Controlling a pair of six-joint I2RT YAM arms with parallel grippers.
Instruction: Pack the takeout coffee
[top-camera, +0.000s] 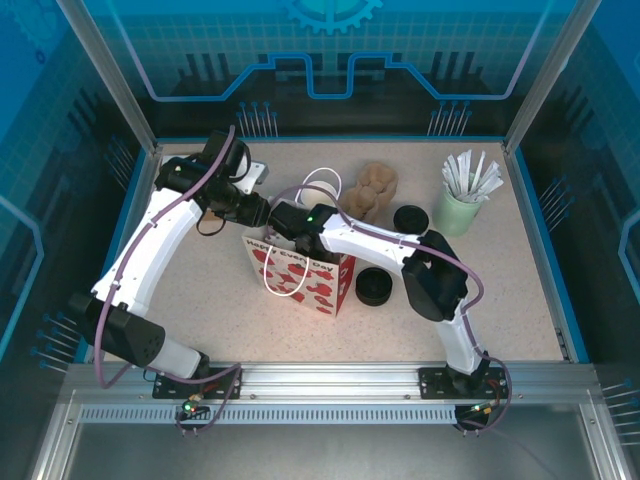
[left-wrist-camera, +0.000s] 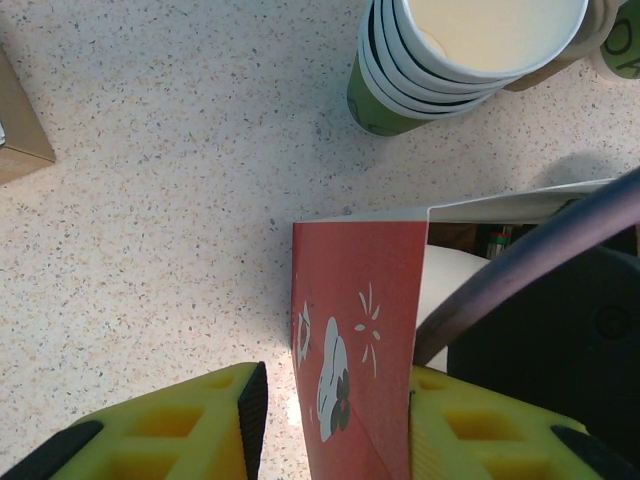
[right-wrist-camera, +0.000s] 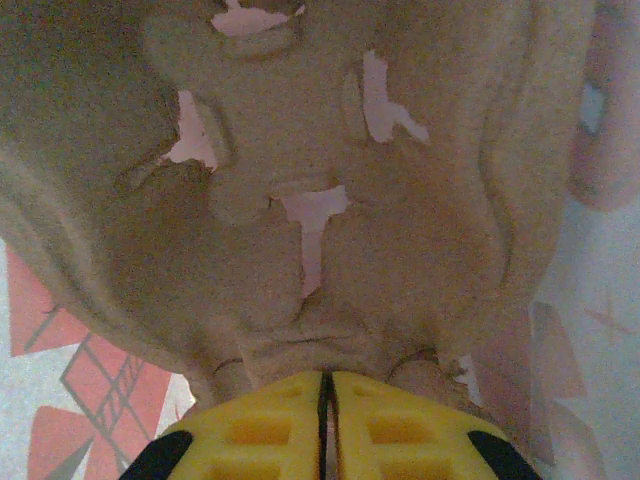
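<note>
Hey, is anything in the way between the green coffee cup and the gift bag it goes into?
The table between the green cup and the gift bag is bare, but the bag's mouth looks taken: the right gripper reaches in, fingers shut on a pulp carrier. The left gripper straddles the bag's wall.

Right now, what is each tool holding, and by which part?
Right tool: shut on the pulp cup carrier, at its near rim. Left tool: open astride a wall of the red bag, gripping nothing.
</note>
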